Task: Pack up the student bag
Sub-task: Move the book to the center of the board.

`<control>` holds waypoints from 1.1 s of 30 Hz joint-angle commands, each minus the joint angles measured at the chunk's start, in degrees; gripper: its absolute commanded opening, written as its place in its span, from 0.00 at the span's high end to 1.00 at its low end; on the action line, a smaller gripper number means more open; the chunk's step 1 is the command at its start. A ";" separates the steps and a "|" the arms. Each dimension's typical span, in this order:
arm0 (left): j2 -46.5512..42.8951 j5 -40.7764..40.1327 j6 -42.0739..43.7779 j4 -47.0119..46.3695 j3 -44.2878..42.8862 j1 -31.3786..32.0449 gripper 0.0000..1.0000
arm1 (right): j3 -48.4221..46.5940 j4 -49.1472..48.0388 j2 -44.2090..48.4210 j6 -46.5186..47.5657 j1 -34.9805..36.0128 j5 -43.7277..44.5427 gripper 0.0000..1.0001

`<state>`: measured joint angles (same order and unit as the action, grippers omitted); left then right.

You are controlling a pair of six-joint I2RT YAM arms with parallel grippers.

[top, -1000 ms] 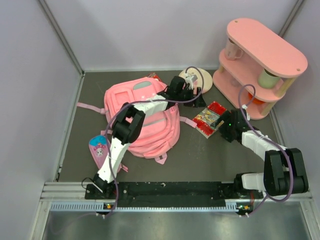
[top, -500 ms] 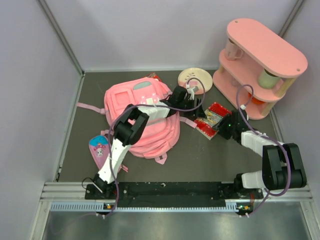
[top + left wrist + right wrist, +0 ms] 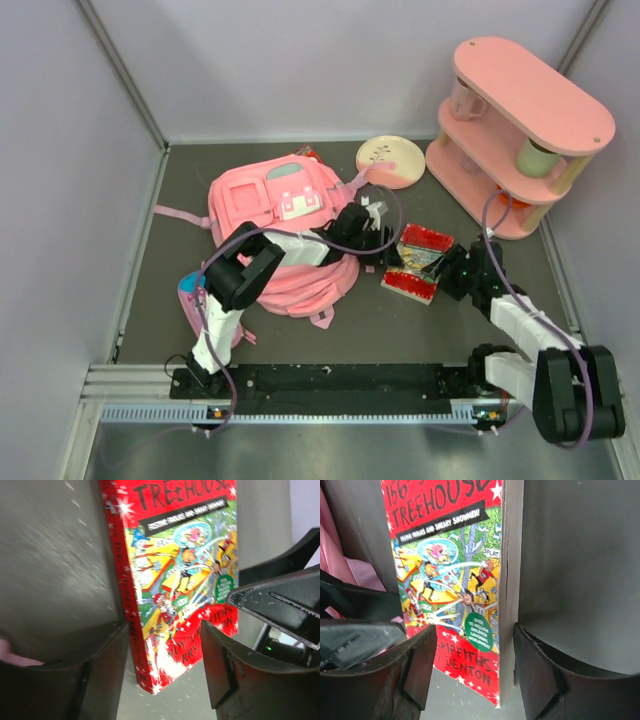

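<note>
Both claws now sit closer to the arm bases than a second ago. The book (image 3: 415, 260) has come with them, off its old spot toward the near edge of the counter (image 3: 380, 325) and turned a little. Left arm no longer covers the far end of the student bag (image 3: 270, 205). Its white-and-mint patch is uncovered, as is the cream plate (image 3: 392, 160) beyond the left claw.

Left claw (image 3: 383, 243): at the book's spine side.
- Left wrist view: red spine runs just inside one finger (image 3: 107, 670); lower corner of the cover lies between the two fingers.
- Jaws part-closed, narrower than a second ago.
- Whether the pads actually press the book: cannot tell.

Right claw (image 3: 443, 272): at the page-edge side, facing the left claw with the book between them.
- Right wrist view: grey page edge close against the inside of one finger (image 3: 540, 665); the other finger overlaps the cover.
- Jaws about half-closed around the book.
- Firm grip or mere contact: cannot tell.

Student bag: on the counter just behind the left claw, under the left forearm, front pockets up. Book lies beside it, not in it. Main opening not visible from here; cannot tell if it is unzipped.

Reading: a two-claw hold on the book looks to be forming, with the bag right alongside. Packing judged early, since nothing is seen inside the bag. Risk: book twists or slips if only one side bites.
</note>
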<state>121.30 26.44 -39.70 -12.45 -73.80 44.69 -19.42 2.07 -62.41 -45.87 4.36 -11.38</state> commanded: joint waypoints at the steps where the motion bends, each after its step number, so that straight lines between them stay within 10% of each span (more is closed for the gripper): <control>1: -6.05 -2.34 -0.99 2.16 3.66 3.65 0.33 | -0.35 6.71 9.74 1.39 0.47 0.11 0.28; 10: -2.65 -5.08 4.46 11.04 -6.71 2.34 0.26 | -6.41 11.12 6.18 3.06 -0.84 9.53 0.15; 33: 3.42 5.38 -2.84 -1.53 -2.84 2.51 0.29 | -5.72 -1.63 -0.26 4.83 -2.43 -7.87 0.62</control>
<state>122.54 29.34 -42.15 -12.16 -75.83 45.80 -25.15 6.52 -65.95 -38.98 1.54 -10.48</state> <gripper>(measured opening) 0.712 0.400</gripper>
